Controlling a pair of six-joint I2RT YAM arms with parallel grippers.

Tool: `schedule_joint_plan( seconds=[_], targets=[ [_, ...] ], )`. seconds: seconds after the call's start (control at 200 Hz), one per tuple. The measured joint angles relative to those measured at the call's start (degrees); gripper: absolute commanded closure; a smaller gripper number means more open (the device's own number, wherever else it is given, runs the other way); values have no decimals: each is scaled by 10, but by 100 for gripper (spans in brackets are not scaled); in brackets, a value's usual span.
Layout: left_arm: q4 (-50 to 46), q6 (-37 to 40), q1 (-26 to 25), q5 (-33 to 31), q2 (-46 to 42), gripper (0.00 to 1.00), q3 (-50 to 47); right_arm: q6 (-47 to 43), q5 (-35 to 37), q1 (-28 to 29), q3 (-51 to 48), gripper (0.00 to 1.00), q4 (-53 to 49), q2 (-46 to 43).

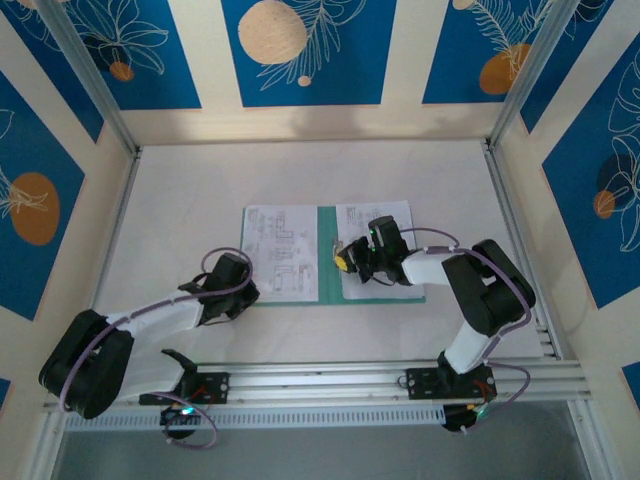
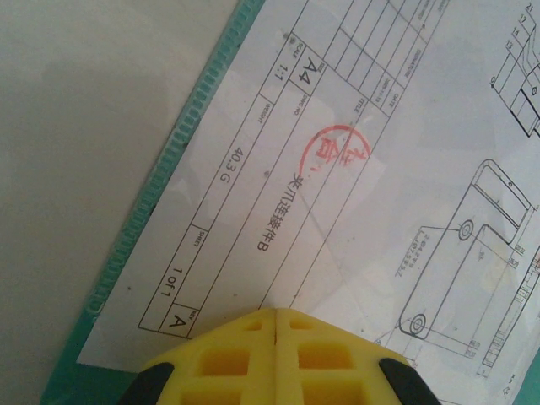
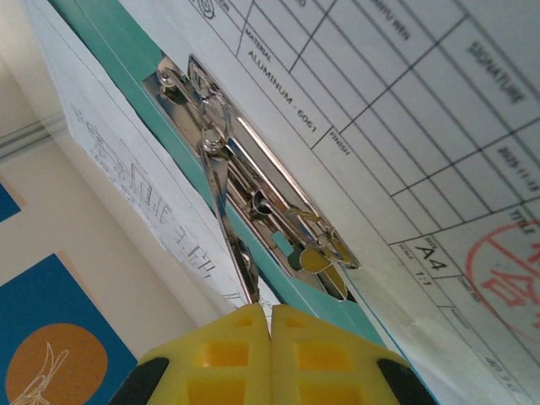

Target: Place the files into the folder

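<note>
Right claw [image 3: 271, 309] was shut, tips at raised lever of silver metal spring clip [image 3: 253, 186], likely to work clamp; hold on lever unclear. Left claw [image 2: 277, 314] was shut, empty, low over white printed paper files [image 2: 337, 169], probably pinning them inside open teal-green card folder [image 2: 187, 126] on white desk [image 2: 76, 126].

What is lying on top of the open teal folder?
Drawing sheets cover both folder leaves; a metal clip sits by the spine. Whatever lies beneath the sheets is hidden.
</note>
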Motion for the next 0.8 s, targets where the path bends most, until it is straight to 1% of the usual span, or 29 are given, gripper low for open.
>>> schedule_joint_plan(
  seconds=[0.8],
  targets=[
    [1, 0, 0, 0, 1, 100, 0, -26, -6, -7, 9, 100, -30, 11]
  ],
)
